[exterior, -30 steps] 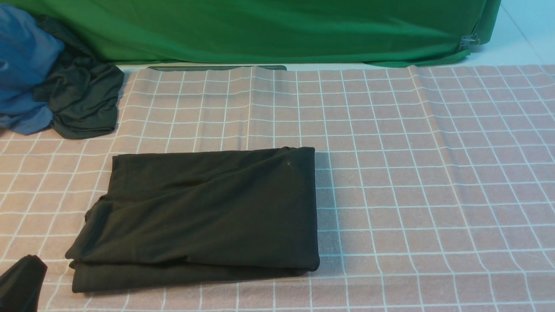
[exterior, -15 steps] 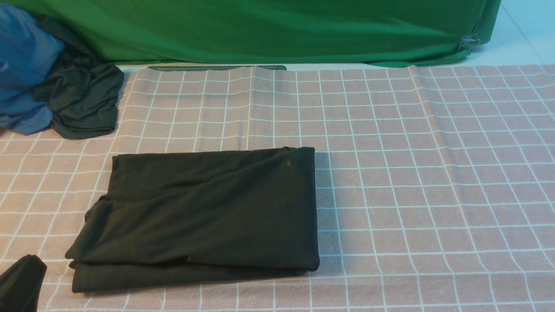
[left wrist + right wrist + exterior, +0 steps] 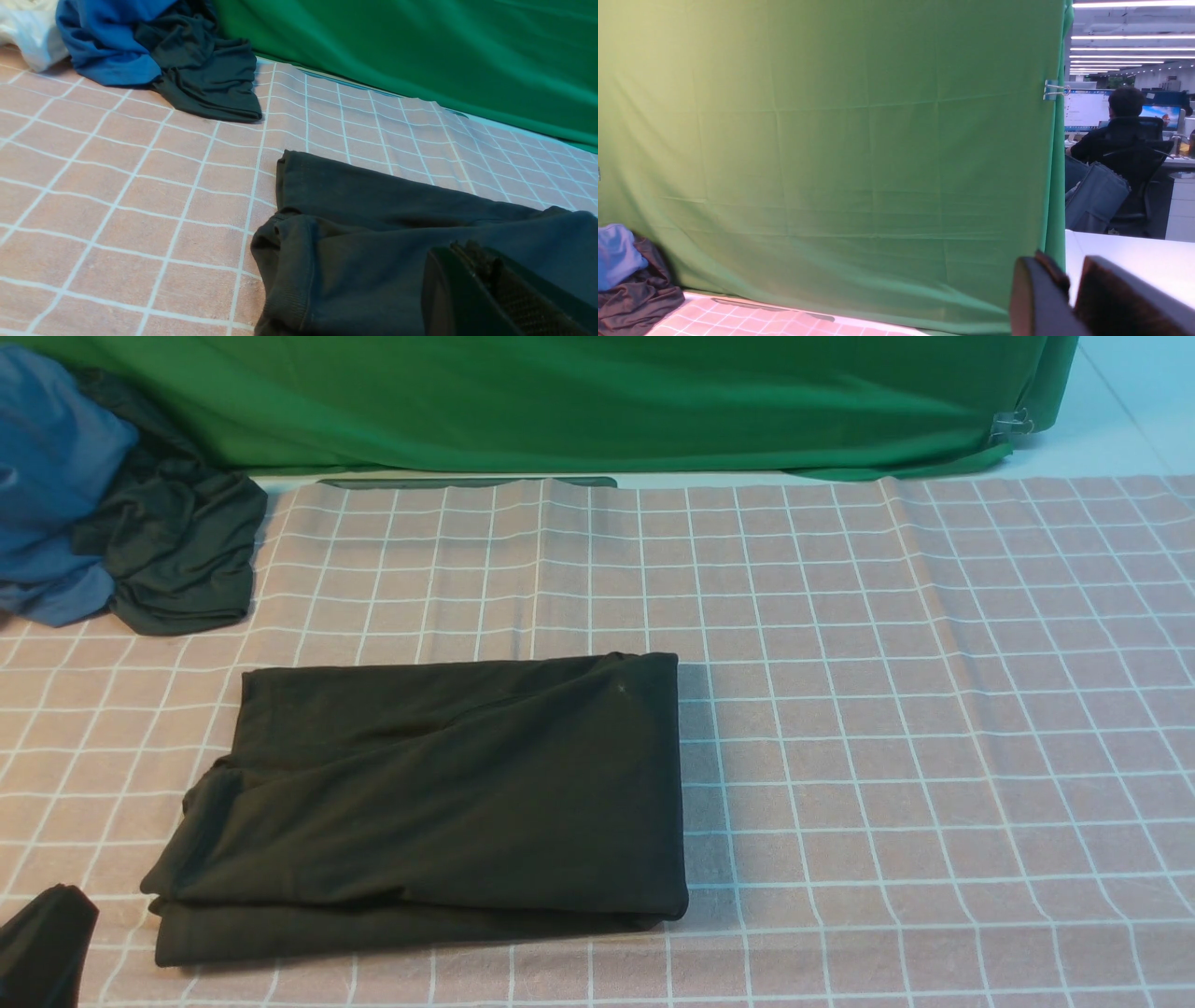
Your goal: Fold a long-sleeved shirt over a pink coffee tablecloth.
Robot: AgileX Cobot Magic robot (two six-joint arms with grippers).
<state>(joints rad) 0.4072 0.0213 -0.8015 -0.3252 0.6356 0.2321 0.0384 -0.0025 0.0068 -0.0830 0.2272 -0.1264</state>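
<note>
One long-sleeved shirt [image 3: 439,793], folded into a dark rectangle, lies left of centre on the pink coffee tablecloth [image 3: 934,709]. Left hand [image 3: 486,280] is held well above the table, left of the shirt's near-left corner, fingers pressed together, holding nothing. Right hand [image 3: 1071,289], raised toward the green backdrop [image 3: 597,401], shows a narrow gap between its fingers. Bunched blue and dark clothes [image 3: 112,513] lie at far left.

Bright, even light; soft shadows

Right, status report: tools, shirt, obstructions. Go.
Left tool shut, empty, beside the shirt. Right tool raised, slightly parted, holding nothing. Long-sleeved shirt folded flat on pink tablecloth. Bunched dark and blue clothes far left, apart from it.
</note>
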